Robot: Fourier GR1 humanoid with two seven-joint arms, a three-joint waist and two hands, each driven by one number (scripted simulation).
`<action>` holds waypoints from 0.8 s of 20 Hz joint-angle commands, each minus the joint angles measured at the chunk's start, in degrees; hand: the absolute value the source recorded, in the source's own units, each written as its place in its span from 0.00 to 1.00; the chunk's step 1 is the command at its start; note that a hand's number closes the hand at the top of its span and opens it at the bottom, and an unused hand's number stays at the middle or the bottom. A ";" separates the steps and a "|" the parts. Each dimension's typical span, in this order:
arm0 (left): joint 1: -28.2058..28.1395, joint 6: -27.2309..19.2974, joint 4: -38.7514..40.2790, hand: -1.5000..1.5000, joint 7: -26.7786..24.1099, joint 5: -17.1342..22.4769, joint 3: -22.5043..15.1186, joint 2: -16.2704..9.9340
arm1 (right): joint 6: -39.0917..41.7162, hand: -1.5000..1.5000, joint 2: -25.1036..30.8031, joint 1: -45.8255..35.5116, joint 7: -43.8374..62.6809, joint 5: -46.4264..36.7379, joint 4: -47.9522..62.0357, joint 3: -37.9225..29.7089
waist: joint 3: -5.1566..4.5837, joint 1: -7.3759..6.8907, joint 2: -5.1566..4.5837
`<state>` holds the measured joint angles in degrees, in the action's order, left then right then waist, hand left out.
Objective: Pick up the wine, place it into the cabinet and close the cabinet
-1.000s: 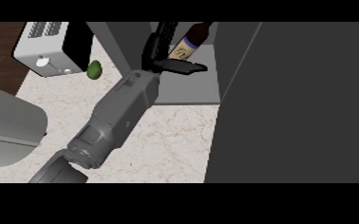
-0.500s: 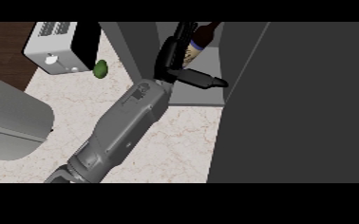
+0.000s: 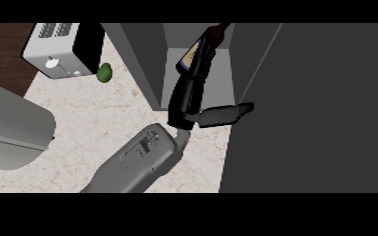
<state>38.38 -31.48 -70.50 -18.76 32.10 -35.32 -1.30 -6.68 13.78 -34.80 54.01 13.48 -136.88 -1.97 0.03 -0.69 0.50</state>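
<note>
Head view: left hand (image 3: 193, 87) open, drawing back from the wine bottle (image 3: 201, 50) inside the open cabinet (image 3: 140, 55).

On the worktop (image 3: 88, 115), a toaster (image 3: 59, 50) sits far left, a small fruit (image 3: 105, 72) just right of it; the cabinet (image 3: 310, 110) stands right (wine (image 3: 201, 50) inside its opening).

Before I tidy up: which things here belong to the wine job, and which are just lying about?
Job:
dark wine bottle with pale label
grey open-fronted cabinet
black hand drawing back

Lying about:
silver toaster
small green fruit
</note>
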 commanded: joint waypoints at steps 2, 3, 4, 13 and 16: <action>-9.88 -10.78 -14.46 0.00 -0.29 -1.53 -9.31 1.24 | 0.58 0.00 0.84 -0.64 0.46 3.01 -0.78 -2.35 | -0.02 0.27 -0.05; -10.68 -11.64 -16.60 0.00 1.77 -1.94 -9.16 1.25 | -0.37 0.00 0.65 1.34 1.99 1.24 -4.40 -1.16 | -0.02 0.42 0.02; -10.99 -10.28 -15.69 0.00 -0.39 -0.97 -8.72 1.25 | -2.51 0.00 1.20 -1.52 5.65 -0.73 -6.10 0.88 | -0.09 0.86 -0.03; -27.15 -11.16 -35.90 1.00 3.69 -6.71 -16.28 -6.06 | -0.21 0.00 -0.06 2.10 -1.94 -1.50 -1.58 1.47 | -0.03 0.35 -0.34; -32.65 -7.34 -42.29 1.00 1.31 -6.60 -17.27 -11.42 | -0.09 0.00 0.58 3.52 0.24 -0.10 -3.28 1.08 | -0.04 0.41 -0.30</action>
<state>11.19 -40.98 -105.25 -16.98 26.54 -50.64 -8.05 -7.50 14.53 -34.09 53.95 12.06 -137.41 -0.75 -0.02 -0.35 0.25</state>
